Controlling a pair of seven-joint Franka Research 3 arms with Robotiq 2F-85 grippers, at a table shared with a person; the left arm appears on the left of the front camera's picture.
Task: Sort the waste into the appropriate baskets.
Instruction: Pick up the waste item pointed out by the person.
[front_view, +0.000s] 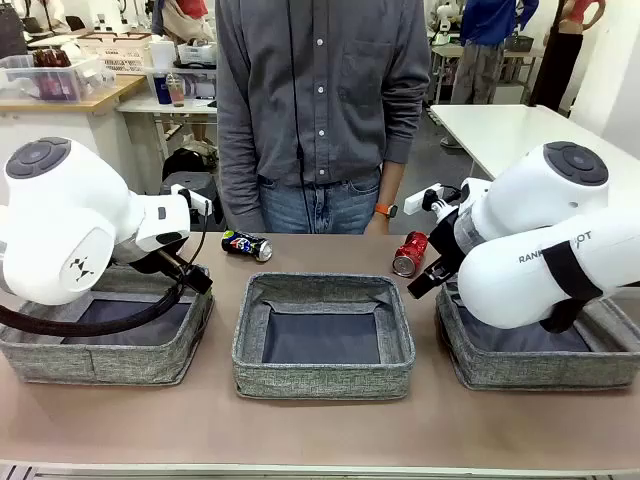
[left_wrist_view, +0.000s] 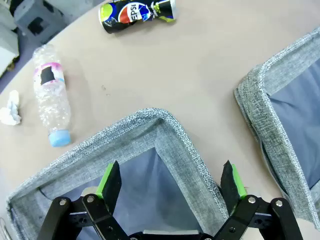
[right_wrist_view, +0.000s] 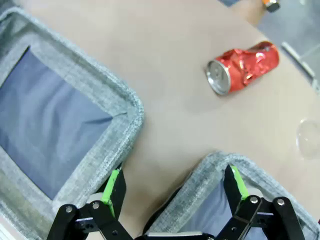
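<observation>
Three grey woven baskets stand in a row: left (front_view: 100, 360), middle (front_view: 322, 378), right (front_view: 520, 370). A dark blue-black can (front_view: 246, 244) lies behind the left and middle baskets, and a dented red can (front_view: 410, 253) lies behind the middle and right ones. My left gripper (left_wrist_view: 170, 182) is open and holds nothing, above the left basket's far corner (left_wrist_view: 125, 127). Beyond that corner lie a clear bottle (left_wrist_view: 50, 95) with a blue cap, a white paper ball (left_wrist_view: 10, 110) and the dark can (left_wrist_view: 135, 12). My right gripper (right_wrist_view: 173, 187) hangs open and unloaded over the right basket's rim (right_wrist_view: 200, 172), short of the red can (right_wrist_view: 243, 66).
A person (front_view: 320, 110) in a grey shirt stands at the table's far edge, with an orange watch (front_view: 385, 210) on one wrist. The middle basket's rim shows in both wrist views (left_wrist_view: 257, 110) (right_wrist_view: 95, 90). Bare tabletop lies between the baskets and the cans.
</observation>
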